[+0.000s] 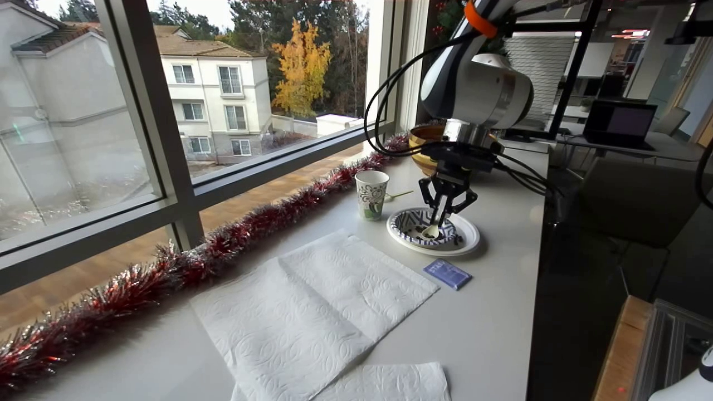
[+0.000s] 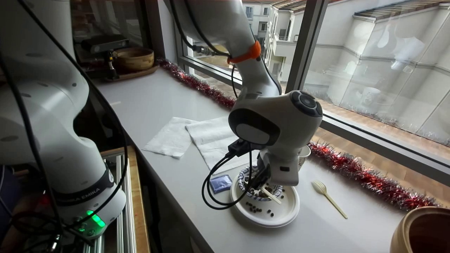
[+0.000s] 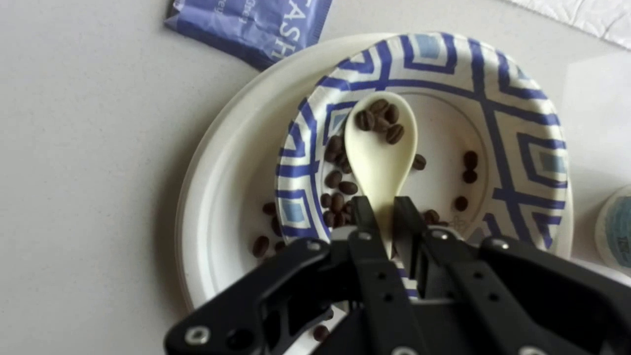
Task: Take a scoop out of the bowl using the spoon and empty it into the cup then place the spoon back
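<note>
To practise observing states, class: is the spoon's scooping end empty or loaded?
Loaded, not full: the wrist view shows dark beans lying in the spoon, near its tip.

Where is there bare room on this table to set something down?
Bare tabletop lies between the paper towels, Stash tea packet and table edge; another stretch, in an exterior view, between the towels and the wooden tray. Crowded at the paper plate: patterned bowl on it, paper cup and fork nearby, and the hand above, gripping the spoon.
</note>
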You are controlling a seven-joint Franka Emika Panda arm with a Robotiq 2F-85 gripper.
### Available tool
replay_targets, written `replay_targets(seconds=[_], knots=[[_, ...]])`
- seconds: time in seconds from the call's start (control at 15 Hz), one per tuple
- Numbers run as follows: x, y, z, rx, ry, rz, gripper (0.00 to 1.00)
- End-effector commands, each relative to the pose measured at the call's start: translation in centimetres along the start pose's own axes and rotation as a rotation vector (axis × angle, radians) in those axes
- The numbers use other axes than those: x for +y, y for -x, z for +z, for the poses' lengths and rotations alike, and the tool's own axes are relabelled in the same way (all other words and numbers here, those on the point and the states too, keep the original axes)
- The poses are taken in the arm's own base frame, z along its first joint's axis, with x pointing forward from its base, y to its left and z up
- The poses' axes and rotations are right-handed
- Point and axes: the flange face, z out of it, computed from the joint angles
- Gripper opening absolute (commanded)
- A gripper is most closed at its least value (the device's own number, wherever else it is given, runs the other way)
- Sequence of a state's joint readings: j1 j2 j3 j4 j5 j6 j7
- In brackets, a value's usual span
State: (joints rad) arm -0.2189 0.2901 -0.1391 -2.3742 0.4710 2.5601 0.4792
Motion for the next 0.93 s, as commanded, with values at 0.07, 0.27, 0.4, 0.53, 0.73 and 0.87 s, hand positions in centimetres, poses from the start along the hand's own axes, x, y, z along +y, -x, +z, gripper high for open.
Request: replay_targets(seconds=[0.07,0.27,0.4,0.53,0.73,0.87], knots=[[0.4,-1.5,-3.7,-0.014,-0.030,0.077,0.04],[-0.1,-2.2,-6.5,-0.047,-0.039,0.129,0.04],[-0.7,-2.6,-8.5,-0.083,-0.028,0.191,0.04],[-1.9,-3.2,-10.5,-0.103,-0.033,0.265,0.04],[-4.6,-4.2,-12.5,-0.106,-0.065,0.386,0.04],[-6.6,-4.6,-13.4,-0.071,-0.087,0.469,0.04]])
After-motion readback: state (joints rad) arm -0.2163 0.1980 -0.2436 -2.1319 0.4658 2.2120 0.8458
